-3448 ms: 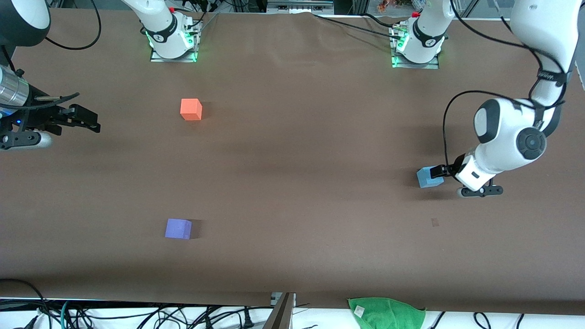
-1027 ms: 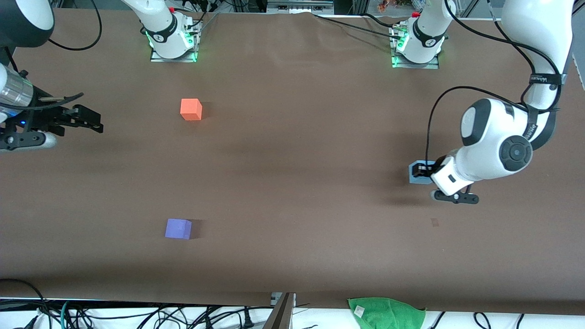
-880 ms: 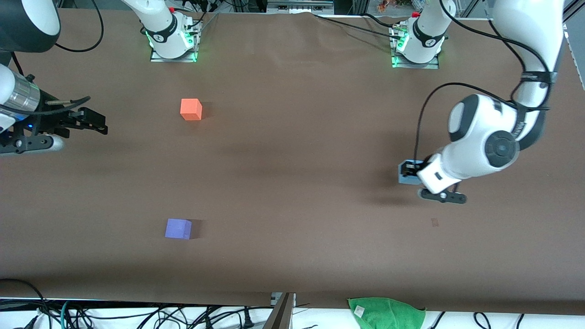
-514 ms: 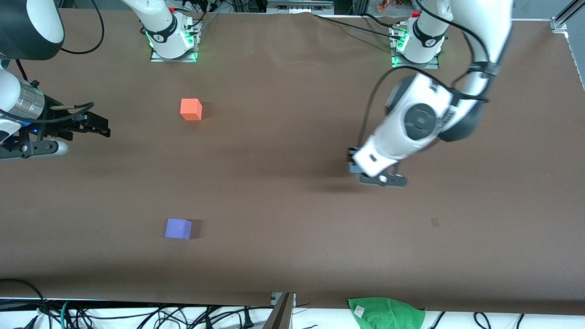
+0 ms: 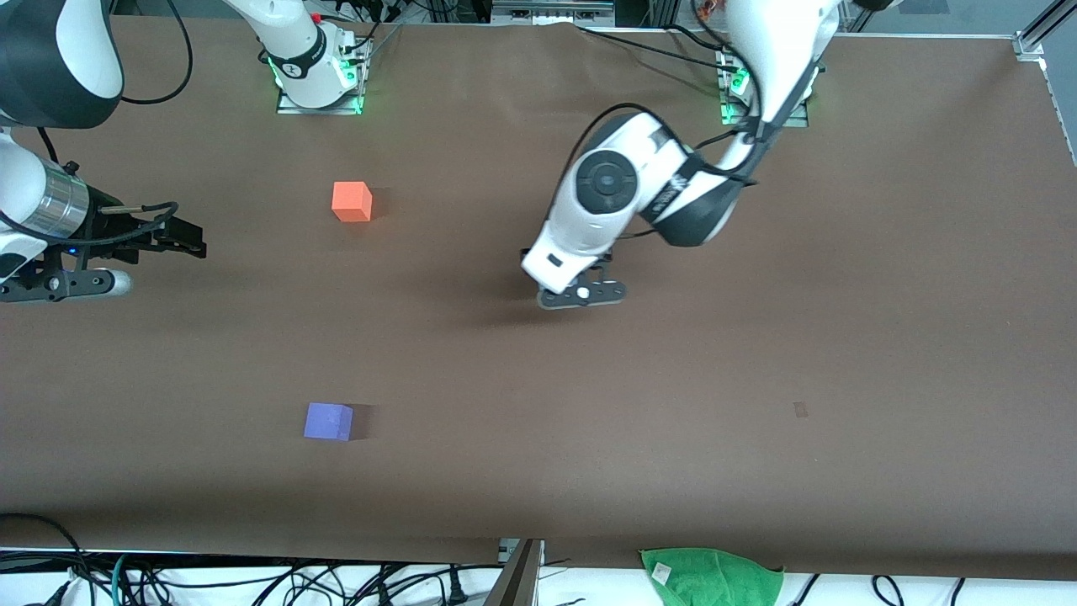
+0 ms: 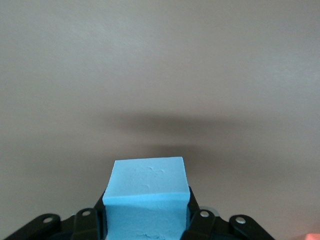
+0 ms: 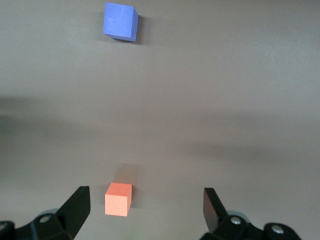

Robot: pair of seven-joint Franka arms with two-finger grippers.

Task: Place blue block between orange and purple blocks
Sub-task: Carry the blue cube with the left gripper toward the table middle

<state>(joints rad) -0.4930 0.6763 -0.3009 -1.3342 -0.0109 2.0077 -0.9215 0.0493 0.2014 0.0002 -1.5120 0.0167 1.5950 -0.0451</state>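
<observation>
Overhead, plain brown table (image 5: 757, 471) bears orange block (image 5: 352, 202), purple block (image 5: 328, 421).

blue block (image 6: 146, 197) hidden by left arm in front view.

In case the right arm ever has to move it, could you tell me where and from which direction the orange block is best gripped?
Grip the orange block across two opposite side faces, coming straight down from above. It is a cube sitting flat on the table with bare cloth all round, so any pair of sides seems reachable. The open right gripper hangs high and well off to one side of it.
</observation>
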